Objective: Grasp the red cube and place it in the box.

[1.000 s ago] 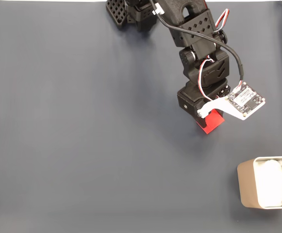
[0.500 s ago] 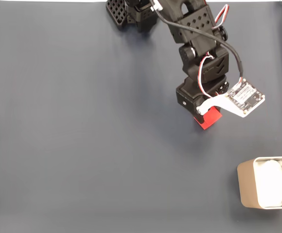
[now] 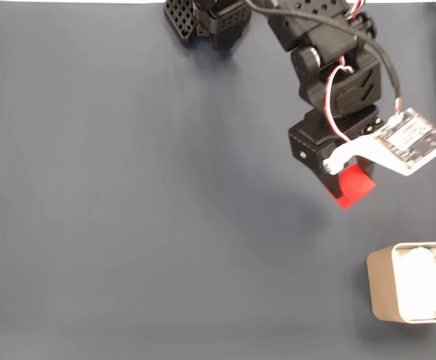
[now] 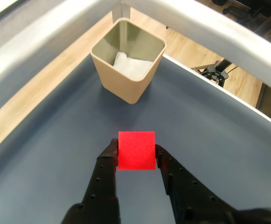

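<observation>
Since half a second earlier, the arm (image 3: pixel 330 82) and the red cube (image 3: pixel 355 187) had shifted toward the right of the fixed view and slightly lower, nearer the box (image 3: pixel 383 292) in the lower right corner. From that camera the gripper (image 3: pixel 338 180) was largely hidden beneath the black wrist housing and the white camera bracket (image 3: pixel 398 146), and only part of the cube poked out below them; whether it cleared the dark mat (image 3: pixel 127 210) could not be judged there. In the wrist view, the gripper (image 4: pixel 136 151) was clenched on the red cube (image 4: pixel 136 150), one black finger (image 4: pixel 108 161) pressed against each side face of it, the cube sitting at the lower centre of the frame. The box (image 4: pixel 126 84) stood well apart from it near the top centre, its white lining partly visible inside. In the fixed view the box was cut off by the right edge of the frame. A black perforated base (image 3: pixel 195 19) was cropped at the top edge.
</observation>
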You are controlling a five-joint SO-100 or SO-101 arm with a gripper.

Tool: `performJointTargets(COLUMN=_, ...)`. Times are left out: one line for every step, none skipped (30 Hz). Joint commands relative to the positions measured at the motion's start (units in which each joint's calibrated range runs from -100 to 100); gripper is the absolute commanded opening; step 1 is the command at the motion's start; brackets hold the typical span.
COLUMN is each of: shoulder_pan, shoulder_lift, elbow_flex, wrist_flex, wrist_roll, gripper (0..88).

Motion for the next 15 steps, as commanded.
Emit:
performJointTargets(shoulder_pan=0.24, shoulder_lift=-1.31, elbow_flex=-8.65, wrist_flex=2.48, wrist_roll=-0.98, gripper=0.0)
performJointTargets(shoulder_pan=0.24, shoulder_lift=-0.88, elbow_flex=-10.2, wrist_flex=2.97, wrist_roll=-1.03, gripper=0.0)
performJointTargets(shoulder_pan=0.24, shoulder_lift=-0.36, elbow_flex=-11.75, wrist_flex=3.38, wrist_roll=-1.07, gripper=0.0)
performJointTargets(shoulder_pan=0.24, shoulder_lift=0.33, elbow_flex=-13.49, wrist_flex=3.54, wrist_roll=-1.17, gripper=0.0)
performJointTargets(shoulder_pan=0.31, shoulder_lift=1.03, elbow_flex=-15.13, wrist_flex=3.87, wrist_roll=-1.22, gripper=0.0)
performJointTargets(shoulder_pan=0.38, shoulder_lift=1.81, elbow_flex=-16.77, wrist_flex=4.2, wrist_roll=-1.27, gripper=0.0)
performJointTargets(shoulder_pan=0.45, shoulder_lift=2.67, elbow_flex=-18.5, wrist_flex=4.53, wrist_roll=-1.37, gripper=0.0)
performJointTargets(shoulder_pan=0.52, shoulder_lift=3.37, elbow_flex=-19.96, wrist_flex=4.94, wrist_roll=-1.42, gripper=0.0)
performJointTargets(shoulder_pan=0.59, shoulder_lift=4.15, elbow_flex=-21.52, wrist_flex=5.35, wrist_roll=-1.47, gripper=0.0)
performJointTargets(shoulder_pan=0.66, shoulder_lift=4.93, elbow_flex=-23.16, wrist_flex=5.76, wrist_roll=-1.56, gripper=0.0)
performJointTargets(shoulder_pan=0.66, shoulder_lift=5.62, elbow_flex=-24.44, wrist_flex=6.09, wrist_roll=-1.56, gripper=0.0)
performJointTargets(shoulder_pan=0.66, shoulder_lift=6.23, elbow_flex=-25.71, wrist_flex=6.33, wrist_roll=-1.61, gripper=0.0)
performJointTargets(shoulder_pan=0.73, shoulder_lift=7.01, elbow_flex=-26.99, wrist_flex=6.33, wrist_roll=-1.71, gripper=0.0)
performJointTargets(shoulder_pan=0.73, shoulder_lift=7.79, elbow_flex=-28.27, wrist_flex=6.58, wrist_roll=-1.76, gripper=0.0)
performJointTargets(shoulder_pan=0.73, shoulder_lift=8.48, elbow_flex=-29.54, wrist_flex=6.74, wrist_roll=-1.86, gripper=0.0)
